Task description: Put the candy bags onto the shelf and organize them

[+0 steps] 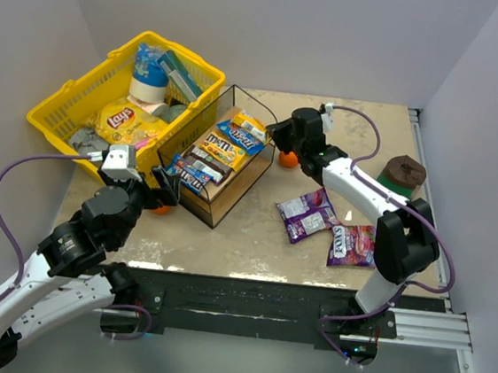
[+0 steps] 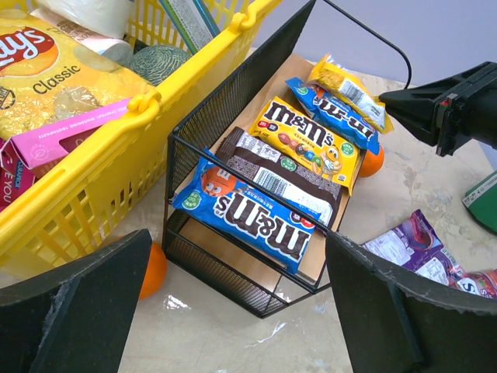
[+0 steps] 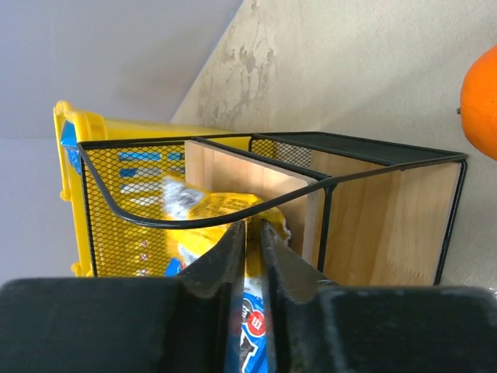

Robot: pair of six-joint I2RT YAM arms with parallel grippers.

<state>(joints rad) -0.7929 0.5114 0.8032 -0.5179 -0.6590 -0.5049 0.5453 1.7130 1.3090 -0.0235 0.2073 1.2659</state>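
Just at right end effector, blue candy bag

Left arm reaches out from the near left, left gripper spread wide; right arm stretches far and leftward, right gripper narrowed to a slit.

Orange cropped, candy bag — half behind right fingers

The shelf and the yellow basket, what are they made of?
The shelf has thin black wire and mesh, probably painted metal, with a dull finish. Its pale panels show faint grain, so they look like bare wood. The yellow basket looks like plastic: smooth, slightly shiny, seemingly moulded in one piece with slotted walls.
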